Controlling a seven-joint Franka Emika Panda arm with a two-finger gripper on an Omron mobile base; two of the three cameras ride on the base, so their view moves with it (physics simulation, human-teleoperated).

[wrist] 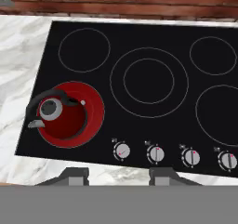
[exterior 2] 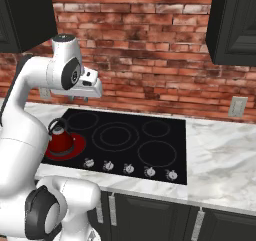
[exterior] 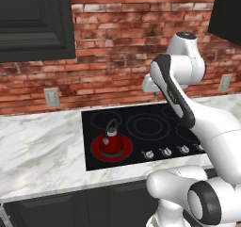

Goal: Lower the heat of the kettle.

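**A:** Where do things stand with the heat?

**B:** I'd judge it's the approach step. The kettle sits at the lower left of the hand view, on a burner glowing red, and no knob has been touched. The gripper hangs high above the cooktop; its two tips at the bottom of that frame stand well apart with nothing between them, so it's released.

**A:** Which knob, then?

**B:** Probably the leftmost one, just right of the glowing ring in the row along the front edge, though I can't confirm which burner it governs. The next move would call for coming down over it, closing on it squarely, and turning gently, since the knob is small.

**A:** And the surroundings?

**B:** A white marble countertop around the black cooktop, a brick wall behind, and dark cabinets at the upper left of the left base view.
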